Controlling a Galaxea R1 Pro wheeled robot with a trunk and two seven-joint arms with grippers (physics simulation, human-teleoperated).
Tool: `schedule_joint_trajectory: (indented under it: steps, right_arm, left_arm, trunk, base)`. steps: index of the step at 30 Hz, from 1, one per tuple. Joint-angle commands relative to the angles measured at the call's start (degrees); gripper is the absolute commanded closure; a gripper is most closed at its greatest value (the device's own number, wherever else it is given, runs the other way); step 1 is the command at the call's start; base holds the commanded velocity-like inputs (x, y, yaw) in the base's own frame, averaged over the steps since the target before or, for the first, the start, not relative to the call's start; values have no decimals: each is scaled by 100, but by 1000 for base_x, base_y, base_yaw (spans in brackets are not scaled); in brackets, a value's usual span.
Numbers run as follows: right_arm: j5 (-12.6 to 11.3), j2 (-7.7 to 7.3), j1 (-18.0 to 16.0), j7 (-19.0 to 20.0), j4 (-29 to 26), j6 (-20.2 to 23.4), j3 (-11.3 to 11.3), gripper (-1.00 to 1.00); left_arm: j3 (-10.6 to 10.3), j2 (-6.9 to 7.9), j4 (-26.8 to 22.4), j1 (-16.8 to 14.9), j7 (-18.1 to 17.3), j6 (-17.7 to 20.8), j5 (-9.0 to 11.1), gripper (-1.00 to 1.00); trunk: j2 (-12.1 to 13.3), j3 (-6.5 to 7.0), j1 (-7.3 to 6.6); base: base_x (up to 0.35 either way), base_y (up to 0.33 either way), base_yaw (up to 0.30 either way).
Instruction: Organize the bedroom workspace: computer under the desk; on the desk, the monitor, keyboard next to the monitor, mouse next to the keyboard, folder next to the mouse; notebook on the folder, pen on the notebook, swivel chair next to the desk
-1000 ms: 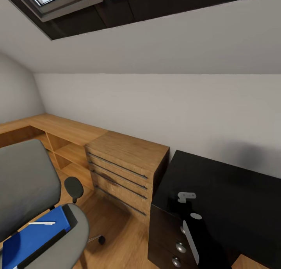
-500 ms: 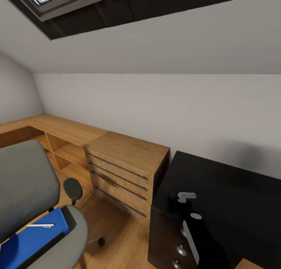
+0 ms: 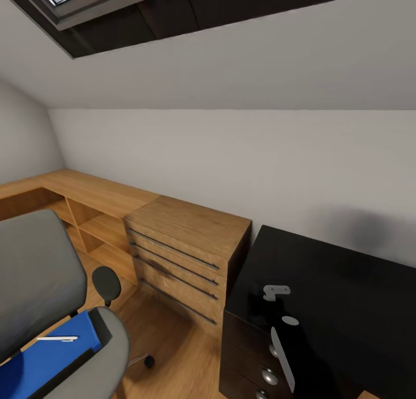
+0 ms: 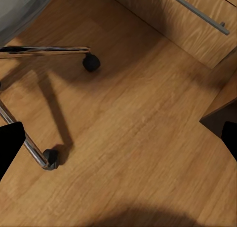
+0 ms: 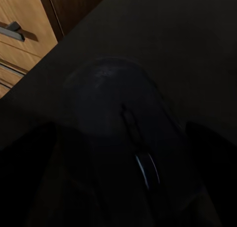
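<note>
A dark mouse lies close under the right hand, over the black bench; whether that hand grips it cannot be told. The blue folder, white pen on top, rests on the swivel chair, nearer the left hand, whose dark fingertips stand wide over the floor.

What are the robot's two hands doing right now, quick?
Left end effector: open, holding nothing.
Right end effector: closed on the mouse, it seems.
</note>
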Motion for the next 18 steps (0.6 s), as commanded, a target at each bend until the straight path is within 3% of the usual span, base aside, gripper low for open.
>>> schedule_joint_trajectory:
  steps: [1,9,18]
  right_arm:
    - [46,5,-3,8,-9,33,-10,100]
    - [46,5,-3,8,-10,31,-9,100]
    - [46,5,-3,8,-17,33,-8,100]
  left_arm:
    - [-47,3,2,-4,42,-22,36,-100]
    - [-47,1,1,-4,62,-22,36,-100]
    - [-47,2,1,-4,63,-22,36,-100]
  trunk:
    - [-3,-6,0]
    - [-284,-132,153]
    - [-284,-132,153]
  base:
    - [2,0,0]
    - [0,0,0]
    - [0,0,0]
